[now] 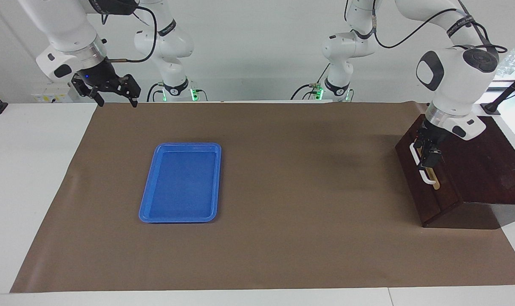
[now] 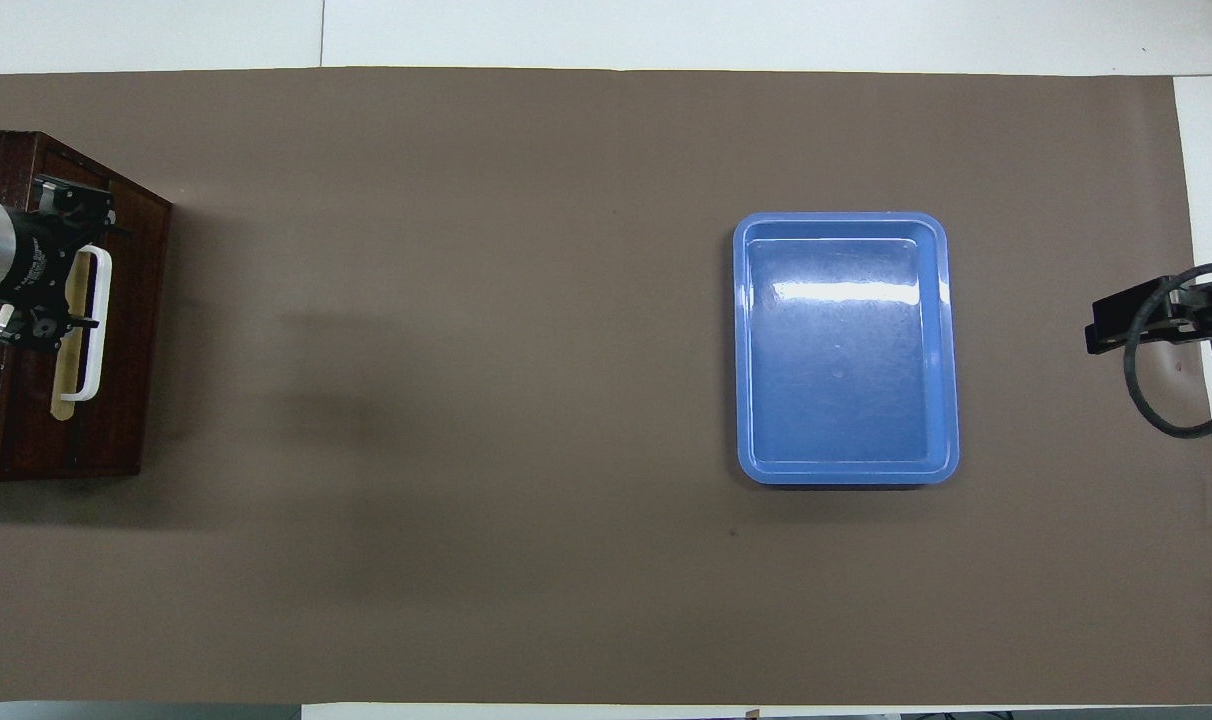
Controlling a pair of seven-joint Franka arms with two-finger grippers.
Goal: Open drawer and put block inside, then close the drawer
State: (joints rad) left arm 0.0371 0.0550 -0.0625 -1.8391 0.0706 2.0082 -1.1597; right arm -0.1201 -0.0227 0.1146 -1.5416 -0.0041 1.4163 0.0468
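The dark brown drawer sits in its dark wood cabinet at the left arm's end of the table. None of its inside shows, and I cannot tell whether it stands ajar. My left gripper is open and hangs right at the white bar handle, covering part of the handle's middle. From overhead the left gripper overlaps the handle and the tan strip. The block is hidden. My right gripper is open and empty, waiting in the air over the mat's edge at the right arm's end.
A blue plastic tray lies empty on the brown mat toward the right arm's end, with its rim also in the overhead view. Bare brown mat stretches between tray and cabinet.
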